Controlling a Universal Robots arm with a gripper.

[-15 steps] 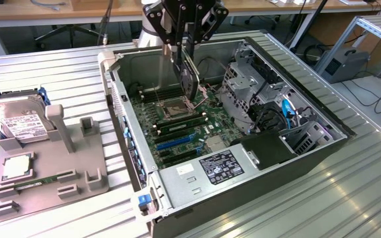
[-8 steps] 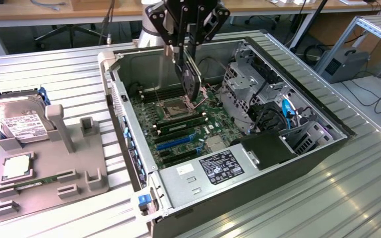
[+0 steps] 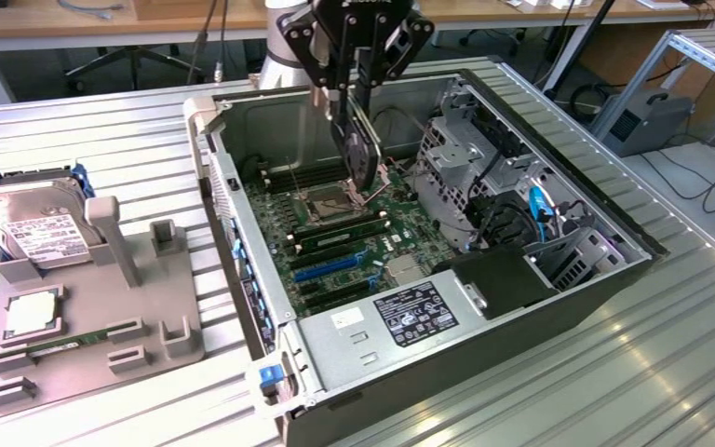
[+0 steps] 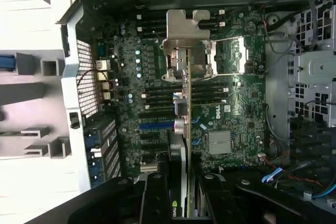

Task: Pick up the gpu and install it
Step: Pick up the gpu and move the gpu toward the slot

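Item 1, lower left: grey parts holder (image 3: 97,307) on the table (image 3: 655,363), carrying a hard drive (image 3: 34,228).
Item 2, centre: open computer case (image 3: 482,326), motherboard (image 3: 345,242) exposed.
Item 3, top centre: gpu (image 3: 360,140), clamped edge-on in my jaws above the board.
Handling: I judge it must stay vertical, its edge parallel to the blue slot (image 3: 332,267).
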